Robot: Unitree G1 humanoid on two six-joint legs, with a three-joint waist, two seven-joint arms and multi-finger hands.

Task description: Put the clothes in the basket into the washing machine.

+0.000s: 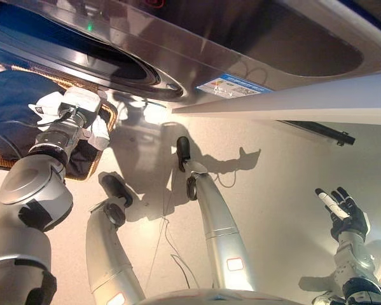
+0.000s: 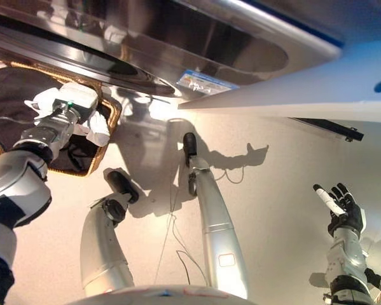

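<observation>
While the right hand [image 1: 344,213] hangs idle low at the right over bare floor [image 1: 273,190], its fingers spread apart and holding nothing, the work sits with the left hand [image 1: 82,121]. That hand reaches down into the wicker basket [image 1: 110,114]; white cloth shows at its edges, but whether the fingers are closed on cloth I cannot tell, since the wrist covers them. Just beyond and to the left of this hand lie the dark blue clothes [image 1: 15,105], heaped inside the basket. Farther off, above the hand, stands the washing machine [image 1: 241,44], its round door opening [image 1: 114,60] directly over the basket's far rim. By my judgement this is the picking-up step. The next move calls for a firm hold on a garment, then lifting it clear of the rim and up toward the opening.
</observation>
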